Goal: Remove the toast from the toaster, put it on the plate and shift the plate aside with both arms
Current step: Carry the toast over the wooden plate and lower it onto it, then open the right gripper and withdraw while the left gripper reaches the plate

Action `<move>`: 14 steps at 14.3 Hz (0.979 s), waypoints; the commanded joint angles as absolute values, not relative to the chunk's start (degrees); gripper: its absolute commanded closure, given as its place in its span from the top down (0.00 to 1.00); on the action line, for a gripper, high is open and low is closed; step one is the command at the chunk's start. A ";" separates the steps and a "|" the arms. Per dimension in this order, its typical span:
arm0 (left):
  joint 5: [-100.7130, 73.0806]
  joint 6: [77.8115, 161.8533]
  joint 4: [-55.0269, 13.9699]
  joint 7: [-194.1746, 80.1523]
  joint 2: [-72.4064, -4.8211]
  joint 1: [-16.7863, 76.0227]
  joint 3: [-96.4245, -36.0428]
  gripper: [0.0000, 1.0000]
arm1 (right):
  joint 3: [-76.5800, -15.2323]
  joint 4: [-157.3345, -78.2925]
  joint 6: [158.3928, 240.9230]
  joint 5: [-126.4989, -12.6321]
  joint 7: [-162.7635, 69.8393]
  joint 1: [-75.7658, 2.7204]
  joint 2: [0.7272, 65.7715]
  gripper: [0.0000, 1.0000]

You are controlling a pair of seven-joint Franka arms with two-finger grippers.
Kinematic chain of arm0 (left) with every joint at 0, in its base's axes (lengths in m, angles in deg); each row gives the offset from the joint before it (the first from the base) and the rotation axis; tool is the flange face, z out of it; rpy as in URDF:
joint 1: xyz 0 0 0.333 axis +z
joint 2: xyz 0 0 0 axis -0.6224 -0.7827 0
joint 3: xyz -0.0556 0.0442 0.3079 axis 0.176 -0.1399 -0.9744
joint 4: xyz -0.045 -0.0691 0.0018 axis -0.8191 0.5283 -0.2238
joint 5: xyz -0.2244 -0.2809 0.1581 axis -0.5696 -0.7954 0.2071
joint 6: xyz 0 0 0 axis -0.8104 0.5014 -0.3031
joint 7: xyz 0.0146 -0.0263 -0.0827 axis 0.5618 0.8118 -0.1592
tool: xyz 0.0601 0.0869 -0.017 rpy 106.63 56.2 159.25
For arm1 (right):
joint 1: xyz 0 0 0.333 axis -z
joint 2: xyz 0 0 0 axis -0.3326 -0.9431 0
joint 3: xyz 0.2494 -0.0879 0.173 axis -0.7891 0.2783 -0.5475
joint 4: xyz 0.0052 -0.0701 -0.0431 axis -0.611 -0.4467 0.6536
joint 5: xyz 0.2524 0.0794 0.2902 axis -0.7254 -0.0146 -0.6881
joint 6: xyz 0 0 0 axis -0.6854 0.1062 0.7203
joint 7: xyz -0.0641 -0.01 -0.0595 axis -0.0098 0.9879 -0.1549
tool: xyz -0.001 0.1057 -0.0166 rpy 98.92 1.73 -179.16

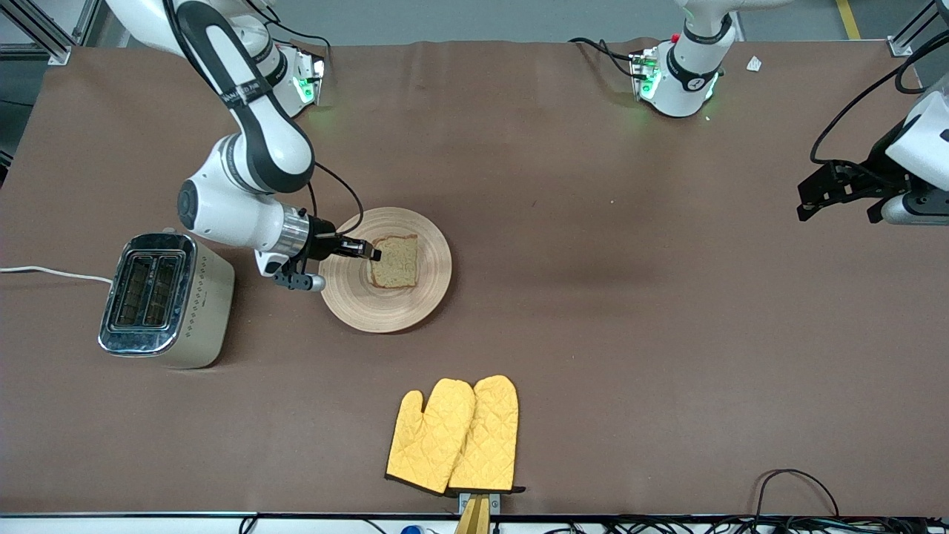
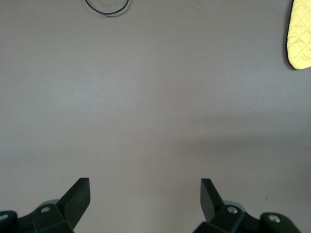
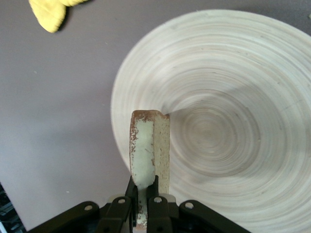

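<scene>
My right gripper (image 1: 368, 251) is shut on the edge of the toast (image 1: 395, 261), a brown slice with a darker crust. It holds the toast over the middle of the round light-wood plate (image 1: 430, 245). I cannot tell whether the toast touches the plate. In the right wrist view the toast (image 3: 150, 145) shows edge-on between the fingers (image 3: 131, 194), with the plate (image 3: 233, 87) below. My left gripper (image 1: 838, 208) waits open and empty over bare table at the left arm's end. It also shows open in the left wrist view (image 2: 146, 194).
A silver toaster (image 1: 164, 299) stands beside the plate toward the right arm's end. A pair of yellow oven mitts (image 1: 456, 437) lies nearer the front camera than the plate; they also show in both wrist views (image 2: 301, 34) (image 3: 48, 12). A black cable loop (image 1: 797, 482) lies at the front edge.
</scene>
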State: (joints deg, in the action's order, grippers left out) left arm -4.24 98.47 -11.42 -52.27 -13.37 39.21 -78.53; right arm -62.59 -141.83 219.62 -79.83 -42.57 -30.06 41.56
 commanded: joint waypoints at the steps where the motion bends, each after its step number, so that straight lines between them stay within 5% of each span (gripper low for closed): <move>1: -4.56 97.50 -10.64 -51.88 -13.70 39.37 -78.41 1.00 | -62.25 -143.51 221.49 -82.29 -52.99 -27.44 39.94 0.00; 3: -4.56 97.50 -10.64 -51.88 -13.78 39.46 -78.41 1.00 | -61.64 -143.51 223.68 -82.20 -57.06 -26.90 37.83 0.05; 4: -4.56 97.50 -10.99 -51.88 -13.78 39.46 -78.41 1.00 | -61.64 -143.51 225.52 -82.20 -58.21 -26.90 36.69 0.43; 5: -4.56 97.50 -11.25 -51.88 -13.78 39.46 -78.41 1.00 | -61.46 -143.51 226.41 -82.20 -58.83 -26.81 35.46 0.92; 6: -4.56 97.50 -11.26 -51.88 -13.78 39.46 -78.41 1.00 | -60.77 -143.60 226.25 -82.12 -59.09 -26.81 35.27 1.00; 11: -4.82 97.24 -11.26 -51.70 -13.78 39.37 -78.32 1.00 | -56.47 -147.20 225.02 -75.12 -59.10 -26.98 42.02 1.00; 14: -11.37 94.61 -11.26 -51.70 -17.28 38.84 -77.18 1.00 | -49.18 -143.79 213.45 -60.46 -55.25 -26.90 46.33 1.00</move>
